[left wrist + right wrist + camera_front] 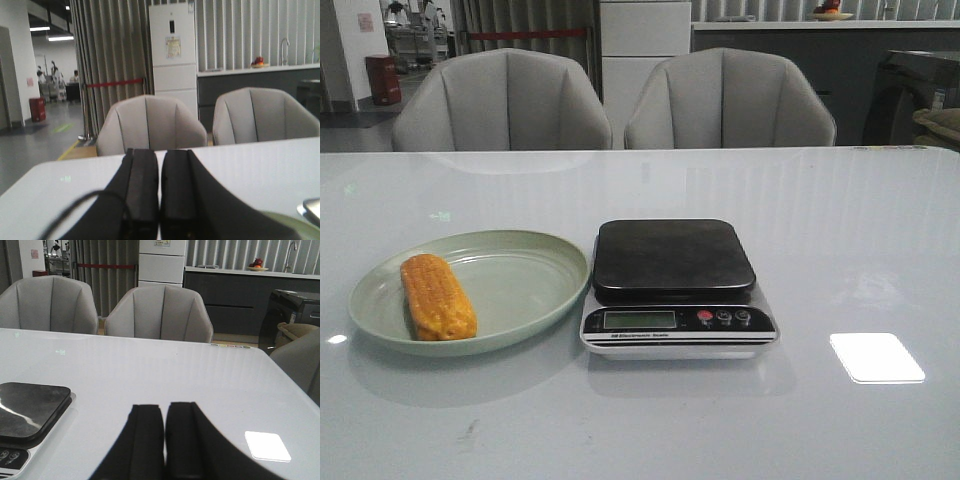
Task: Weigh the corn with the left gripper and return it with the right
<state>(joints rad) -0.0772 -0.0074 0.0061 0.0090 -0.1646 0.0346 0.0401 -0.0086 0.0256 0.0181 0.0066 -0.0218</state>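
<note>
1. The white surface (840,230) has lots of bare room to the right of the scale (676,288).
2. The corn (437,296) lies on the green plate (520,290), just left of the scale.
3. The left tool (159,195) and right tool (165,440) are both partly open and hold nothing.

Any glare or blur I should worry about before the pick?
Front view: bright glare patch on the table, away from the corn; scale display unreadable. Left wrist view: left gripper dark and soft. Right wrist view: right gripper black, same glare patch beside it.
</note>
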